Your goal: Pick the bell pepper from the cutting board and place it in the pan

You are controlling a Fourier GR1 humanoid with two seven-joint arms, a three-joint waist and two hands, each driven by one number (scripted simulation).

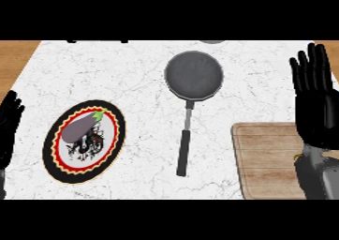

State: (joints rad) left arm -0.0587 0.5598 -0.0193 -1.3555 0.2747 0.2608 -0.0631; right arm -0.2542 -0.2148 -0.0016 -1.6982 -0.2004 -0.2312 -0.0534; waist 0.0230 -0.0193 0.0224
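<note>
At the right of the frame the black right hand (316,98) stands open, fingers straight, above the pale wooden cutting board (265,159). No bell pepper shows; the forearm may hide it. The dark round pan (194,75) at upper centre is empty. The open left hand (6,129) rests at the left edge. Judging by this, the pick is not yet made; next calls for lowering onto the board.
</note>
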